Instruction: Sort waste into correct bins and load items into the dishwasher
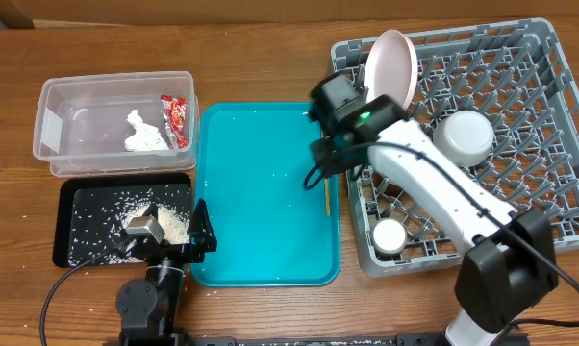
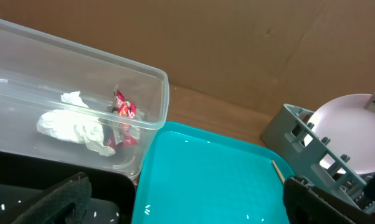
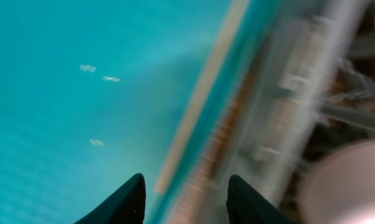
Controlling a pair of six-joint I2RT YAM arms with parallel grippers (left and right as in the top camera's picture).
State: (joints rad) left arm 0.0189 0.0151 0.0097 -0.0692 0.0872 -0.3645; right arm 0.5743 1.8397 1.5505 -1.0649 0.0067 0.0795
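Over right edge of teal tray [image 1: 261,192], overhead view: R gripper [image 1: 323,165] hangs beside dish rack [image 1: 520,86]; wooden stick [image 1: 327,195] lies along that edge, at gripper's 6 o'clock. Pink plate [image 1: 390,60] stands in rack's 11 o'clock corner.

L wrist: L gripper [image 2: 194,208] spread wide, holding nothing; clear bin [image 2: 156,93] w/ tissue [image 2: 72,127] & red wrapper [image 2: 124,115] at 10 o'clock.

R wrist: fingers parted, nothing between; stick blurred, at 12 o'clock.

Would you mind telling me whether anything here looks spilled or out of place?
Yes. Rice grains are scattered loose across the black tray, and a few lie on the teal tray. A single chopstick lies along that tray's right rim, beside the dish rack rather than in it.
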